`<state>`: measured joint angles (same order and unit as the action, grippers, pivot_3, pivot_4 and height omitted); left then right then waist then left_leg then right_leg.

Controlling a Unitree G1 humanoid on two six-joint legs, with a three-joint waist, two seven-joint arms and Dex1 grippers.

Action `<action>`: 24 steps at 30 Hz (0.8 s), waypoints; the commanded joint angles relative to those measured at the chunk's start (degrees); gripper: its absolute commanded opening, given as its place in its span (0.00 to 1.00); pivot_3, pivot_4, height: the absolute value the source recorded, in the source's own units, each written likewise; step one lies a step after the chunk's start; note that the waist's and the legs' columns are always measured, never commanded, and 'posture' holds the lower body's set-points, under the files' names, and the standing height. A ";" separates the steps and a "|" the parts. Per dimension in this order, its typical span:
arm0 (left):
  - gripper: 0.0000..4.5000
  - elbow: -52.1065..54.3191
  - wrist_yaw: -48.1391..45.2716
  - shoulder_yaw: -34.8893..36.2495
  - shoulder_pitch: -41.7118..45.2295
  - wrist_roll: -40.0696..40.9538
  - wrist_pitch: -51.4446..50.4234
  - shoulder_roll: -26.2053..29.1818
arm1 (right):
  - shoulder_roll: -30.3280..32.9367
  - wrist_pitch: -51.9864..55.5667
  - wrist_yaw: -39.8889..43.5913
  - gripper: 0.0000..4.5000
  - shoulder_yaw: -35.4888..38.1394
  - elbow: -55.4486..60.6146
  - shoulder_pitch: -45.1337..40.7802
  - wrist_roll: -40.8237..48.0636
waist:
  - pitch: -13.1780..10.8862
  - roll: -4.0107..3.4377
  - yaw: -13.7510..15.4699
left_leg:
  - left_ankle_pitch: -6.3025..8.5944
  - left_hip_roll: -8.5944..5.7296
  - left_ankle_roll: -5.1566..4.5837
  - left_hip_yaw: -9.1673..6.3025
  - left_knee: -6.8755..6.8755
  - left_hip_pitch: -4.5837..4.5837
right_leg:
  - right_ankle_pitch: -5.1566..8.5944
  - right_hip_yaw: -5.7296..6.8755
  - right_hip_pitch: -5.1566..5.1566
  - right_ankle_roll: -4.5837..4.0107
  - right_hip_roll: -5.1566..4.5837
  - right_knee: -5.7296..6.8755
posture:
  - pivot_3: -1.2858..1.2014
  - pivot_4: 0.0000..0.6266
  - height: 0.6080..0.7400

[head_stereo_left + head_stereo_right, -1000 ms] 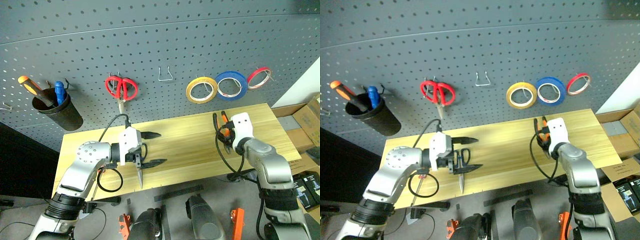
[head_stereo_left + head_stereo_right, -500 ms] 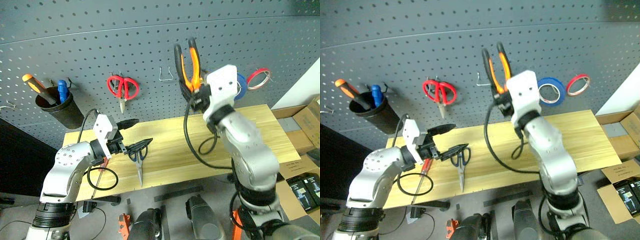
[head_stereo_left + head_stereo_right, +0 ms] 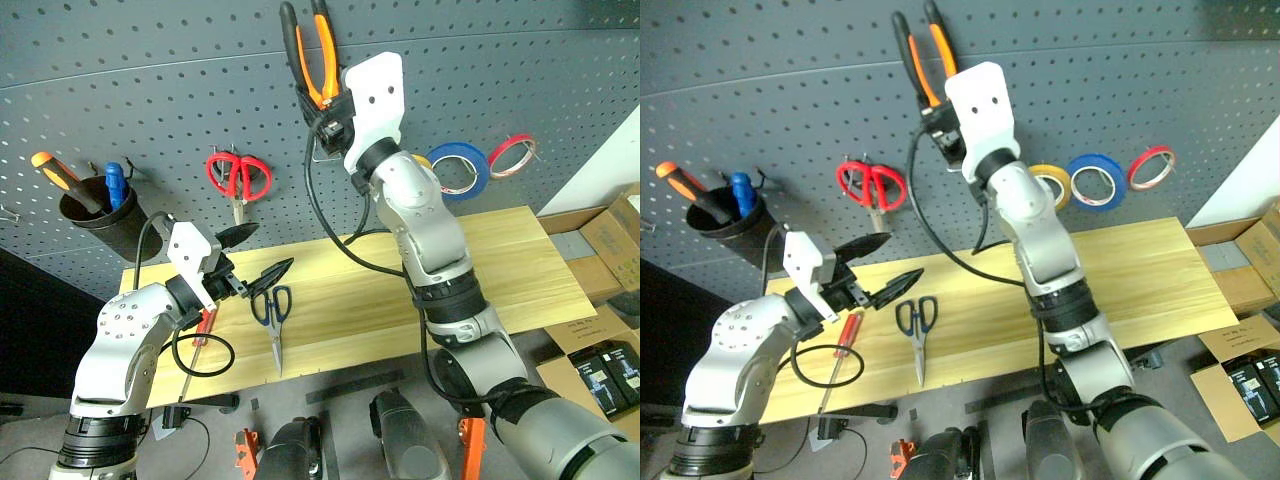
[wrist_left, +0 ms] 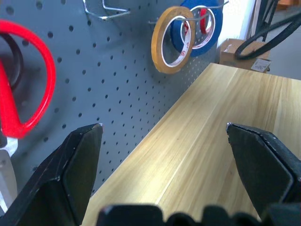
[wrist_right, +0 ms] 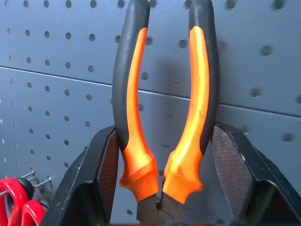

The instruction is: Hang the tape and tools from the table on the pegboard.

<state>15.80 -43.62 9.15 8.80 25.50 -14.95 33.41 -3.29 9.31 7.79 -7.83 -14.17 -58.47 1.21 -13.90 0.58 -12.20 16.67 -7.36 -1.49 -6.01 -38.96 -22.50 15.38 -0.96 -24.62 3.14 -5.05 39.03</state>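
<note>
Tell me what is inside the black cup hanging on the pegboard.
The black cup holds an orange-and-black-handled screwdriver and a blue-handled tool, handles sticking up. Their lower ends are hidden by the cup wall, so the blue one's type is unclear.

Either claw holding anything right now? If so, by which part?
Right claw grips the pliers near the lower ends of the orange-and-black handles, handles pointing up by the pegboard. Left claw is open, holding nothing.

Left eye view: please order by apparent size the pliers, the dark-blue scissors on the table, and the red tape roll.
1. pliers, though nearness to the camera enlarges them
2. dark-blue scissors
3. red tape roll
</note>
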 commanded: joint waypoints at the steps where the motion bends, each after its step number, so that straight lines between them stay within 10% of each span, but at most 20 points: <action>1: 1.00 2.92 1.30 0.58 0.78 0.65 -0.16 -0.42 | -1.08 -10.36 -1.03 0.54 1.35 -7.96 -4.27 -0.90 | 0.00 0.00 -0.03 | 0.00 0.00 0.00 0.01 0.00 0.00 | 0.00 -0.01 -0.01 0.00 0.00 0.01 | 0.44 0.31 1.00; 13: 1.00 2.69 2.18 -0.40 3.75 0.54 -0.86 -1.34 | 0.33 -29.03 -3.52 0.53 2.87 -32.97 -11.26 -3.07 | 0.01 0.01 -0.12 | -0.25 0.05 0.24 0.01 -0.07 0.07 | -0.28 0.02 0.00 -0.27 0.06 0.12 | 0.45 0.31 1.00; 24: 1.00 1.38 1.97 -1.31 3.98 -0.16 -0.05 -2.23 | 0.26 -21.37 -1.49 0.53 1.92 -25.83 -0.24 -3.74 | 0.15 0.09 0.99 | -0.49 0.20 0.39 -0.01 -0.04 0.07 | -0.59 0.00 -0.03 -0.39 0.22 0.11 | 0.44 0.32 1.00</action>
<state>16.16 -41.77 7.73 12.06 25.43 -16.00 31.27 -2.94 -13.24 6.32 -6.76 -42.94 -58.95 -2.95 -13.75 0.67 -11.20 16.18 -7.16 -1.10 -6.04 -39.00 -22.43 14.79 -0.94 -24.64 2.75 -4.83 39.13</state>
